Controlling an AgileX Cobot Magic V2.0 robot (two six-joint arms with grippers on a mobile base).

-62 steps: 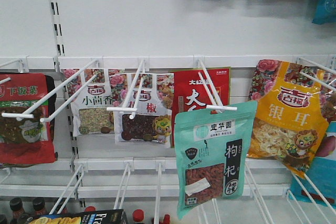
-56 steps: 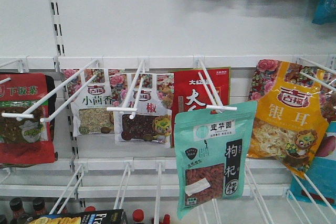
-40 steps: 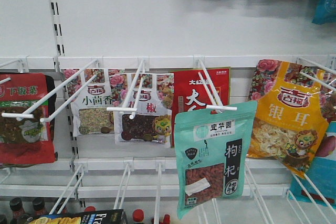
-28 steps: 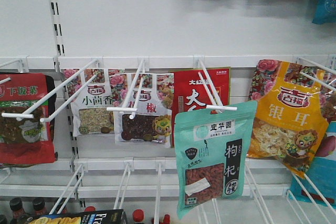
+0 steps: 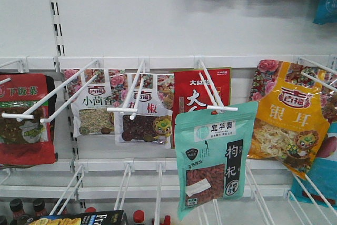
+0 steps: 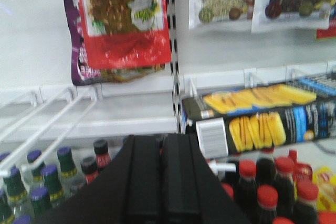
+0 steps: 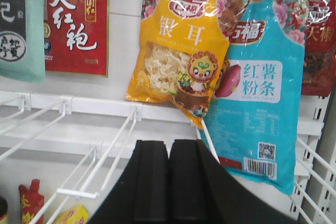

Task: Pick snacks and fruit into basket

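The snacks hang on white wall pegs. A teal pouch (image 5: pixel 215 159) with a window of red berries hangs at the front of its peg, with a red pouch (image 5: pixel 202 96) behind it and a yellow pouch (image 5: pixel 288 114) to its right. In the right wrist view, my right gripper (image 7: pixel 169 142) is shut and empty, just below the yellow pouch (image 7: pixel 181 51) and a blue pouch (image 7: pixel 257 93). My left gripper (image 6: pixel 161 140) is also shut and empty, below a red pouch (image 6: pixel 123 19). Fruit and basket are out of view. Neither gripper shows in the front view.
Long white peg hooks (image 5: pixel 63 93) jut out from the wall toward me. Below the left gripper stand red-capped dark bottles (image 6: pixel 268 182) and green-capped bottles (image 6: pixel 37 182). A black crisps box (image 6: pixel 262 124) lies on the shelf to its right.
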